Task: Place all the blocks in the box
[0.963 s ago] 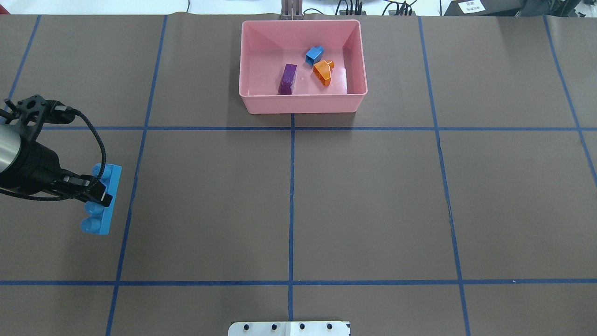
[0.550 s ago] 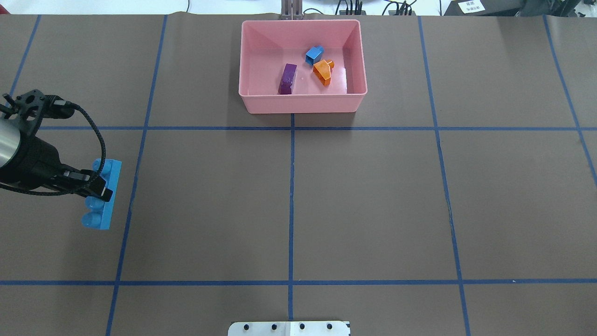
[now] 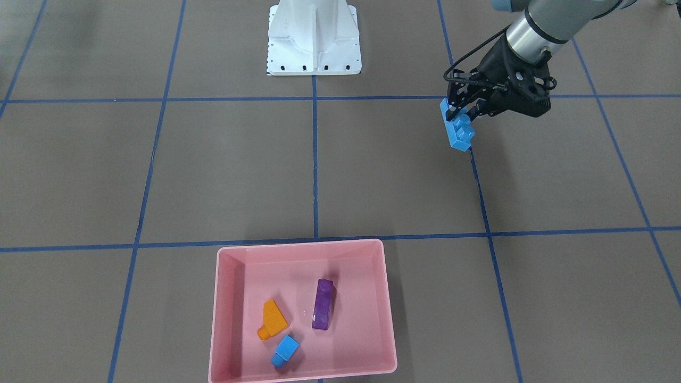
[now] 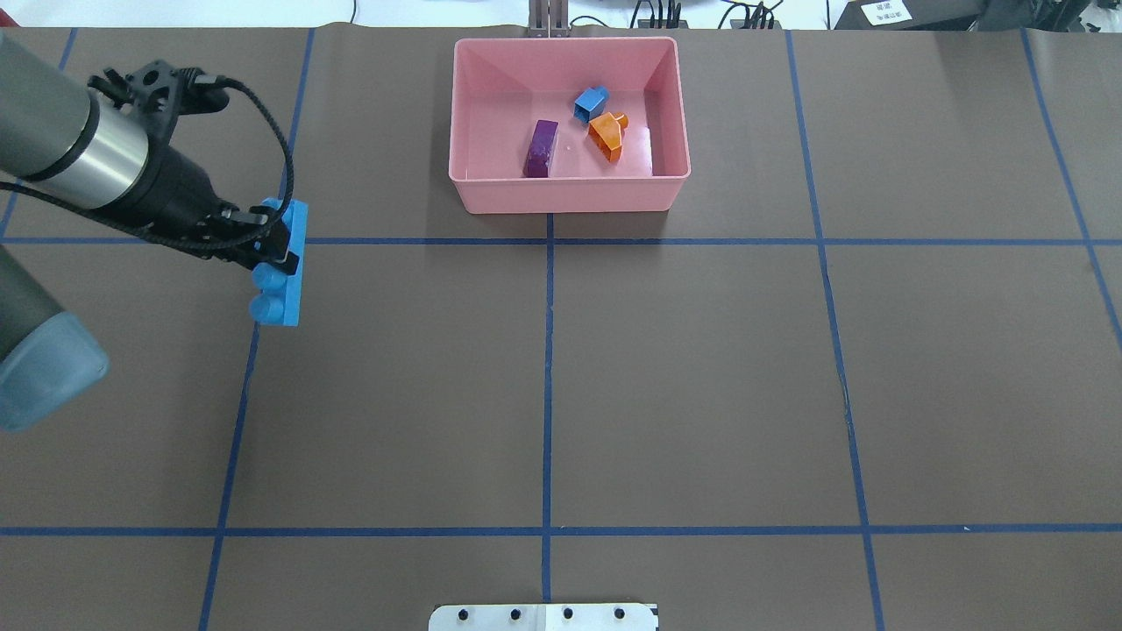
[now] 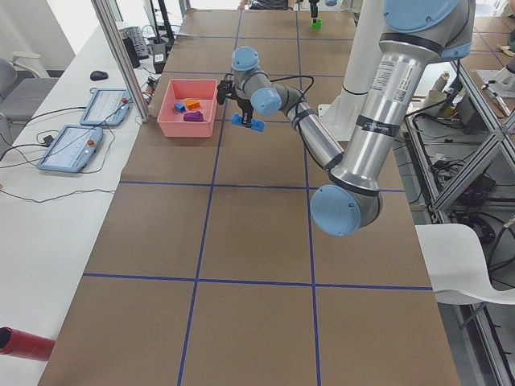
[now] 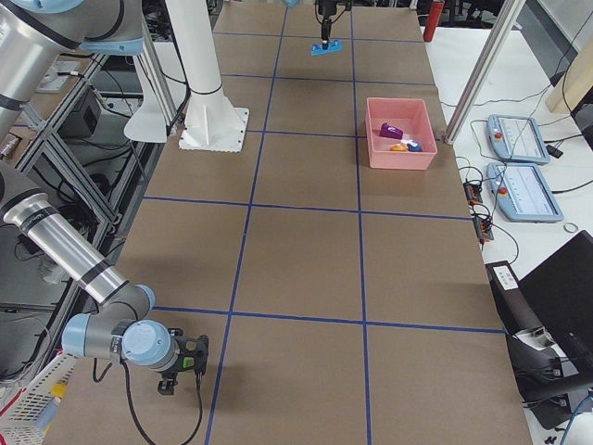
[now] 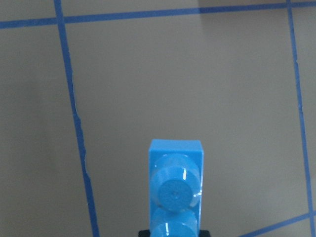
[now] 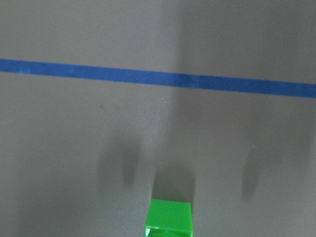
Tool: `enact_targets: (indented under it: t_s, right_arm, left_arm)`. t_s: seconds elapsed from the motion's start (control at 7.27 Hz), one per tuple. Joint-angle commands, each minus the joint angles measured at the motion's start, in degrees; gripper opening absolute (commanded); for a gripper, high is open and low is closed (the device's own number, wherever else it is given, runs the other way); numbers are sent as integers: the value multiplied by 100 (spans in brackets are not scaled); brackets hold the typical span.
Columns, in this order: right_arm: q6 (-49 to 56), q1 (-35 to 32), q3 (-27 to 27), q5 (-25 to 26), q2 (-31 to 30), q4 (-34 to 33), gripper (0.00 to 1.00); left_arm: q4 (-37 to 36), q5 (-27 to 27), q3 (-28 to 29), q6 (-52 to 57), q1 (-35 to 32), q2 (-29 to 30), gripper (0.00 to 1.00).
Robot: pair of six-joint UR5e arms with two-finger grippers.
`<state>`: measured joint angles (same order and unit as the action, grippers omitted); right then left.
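Overhead coverage takes in only the left gripper (image 4: 273, 244) and the pink box (image 4: 570, 200). The right gripper (image 6: 176, 375) appears just in the two side views, low over the table (image 4: 701, 368) at the robot's right end. The green block (image 8: 168, 219) shows best in the right wrist camera, at the bottom edge of the frame, with bare brown cover and a blue tape line (image 8: 158, 79) beyond it. From the table's left end it is only a small green speck under the far arm. The right gripper's fingers are wide apart and do not hold the green block.

The left gripper is clamped on the long blue bar (image 4: 294, 285). It grips the bar around its middle, and two studs show free on the nearer half. The left wrist camera sees the bar end-on, with table cover beyond it.

The pink box sits at the table's far edge, across the middle tape line. Inside it lie the purple block (image 4: 542, 147), the orange block (image 4: 607, 136) and the small blue cube (image 4: 591, 103). The cube and the orange block are just beside each other, and the purple block lies apart from them. The bar is well apart from the box, on the robot's left of it and nearer the robot. Open brown cover lies between bar and box, and bare floor shows in the box's left part.
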<state>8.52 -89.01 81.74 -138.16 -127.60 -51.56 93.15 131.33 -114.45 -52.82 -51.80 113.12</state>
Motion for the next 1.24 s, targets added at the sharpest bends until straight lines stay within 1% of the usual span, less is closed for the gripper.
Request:
enact_targets:
  t_s: [0.0,0.14,0.28,0.41,0.55,0.69,0.83,0.96,1.1]
  right_arm:
    - [-17,6,-70,-106,7,-3,99]
    - [-26,6,-70,-141,7,-3,98]
    - [-34,6,-79,-202,7,-3,84]
    - [-252,6,-79,-255,7,-3,31]
    - [-280,24,-79,-264,33,-3,0]
    - [-246,50,-79,-264,68,-3,0]
    - [-228,76,-70,-369,86,-3,0]
    - [-228,76,-44,-396,104,6,0]
    - [-237,76,35,-448,95,6,0]
  left_arm:
    - [54,-3,1330,-438,-155,1547,0]
    - [133,-37,1816,-475,-164,1947,0]
    - [481,-107,2404,-605,-182,2342,0]
    - [1007,-178,3045,-763,-199,2659,0]
    - [1447,-309,3573,-913,-199,2915,0]
    - [1652,-432,4153,-993,-199,3318,0]
    - [1897,-581,4707,-1307,-191,3765,0]
    - [2413,-818,5286,-1658,-173,4092,0]
    - [2975,-1307,5919,-2062,-51,4373,0]
